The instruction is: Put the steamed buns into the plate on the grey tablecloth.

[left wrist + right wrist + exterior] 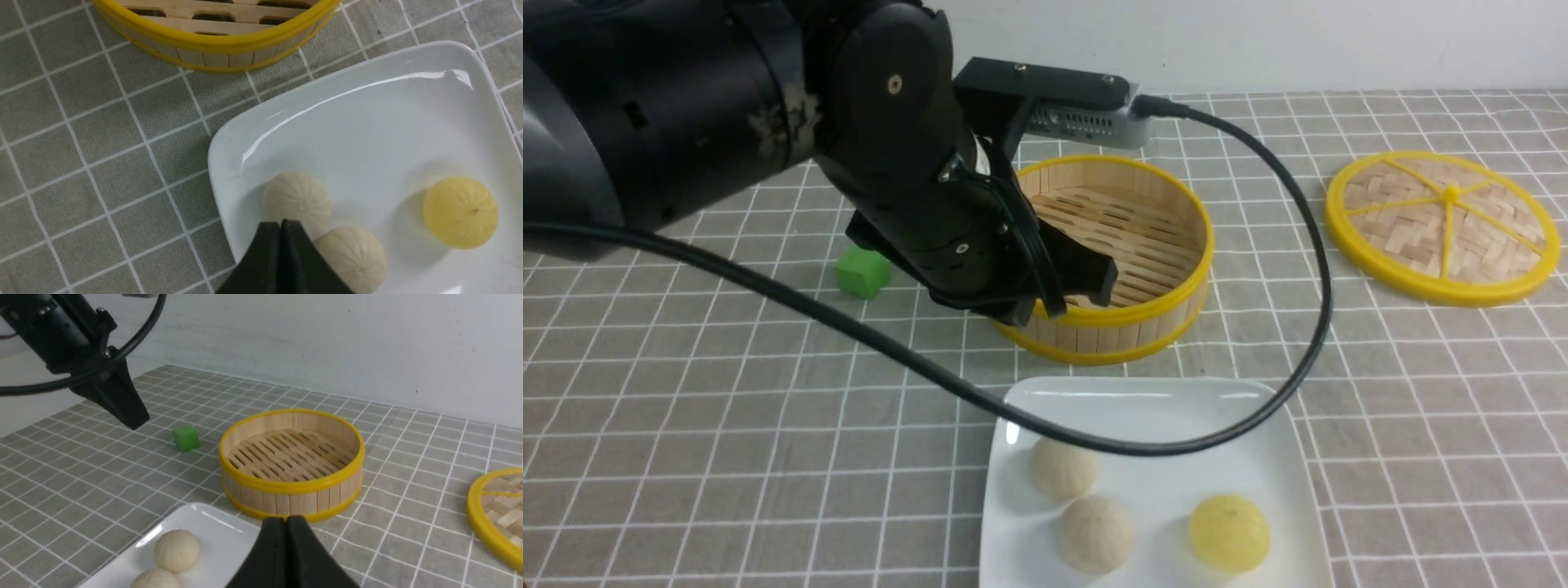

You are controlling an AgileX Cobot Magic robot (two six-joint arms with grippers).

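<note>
You see three steamed buns (pixel 1095 534) on the plate (pixel 1160 474). Both arms' fingers (pixel 282 261) are fully closed and apparently hold nothing, though their tips appear blurred.

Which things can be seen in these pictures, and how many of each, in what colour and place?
steamed buns: three, two cream-beige and one pale yellow, on the plate
square plate: one, white, on the tablecloth, on the near side of the steamer
bamboo steamer basket: one, tan with yellow rims, beyond the plate
woven bamboo lid: one, tan with yellow rim and spokes, right of the steamer
cube: one, green, left of the steamer
tablecloth: one, grey with white grid lines, under everything
wall: one, white, behind
left gripper: one, black, shut, above the plate
right gripper: one, black, shut, in the right wrist view
</note>
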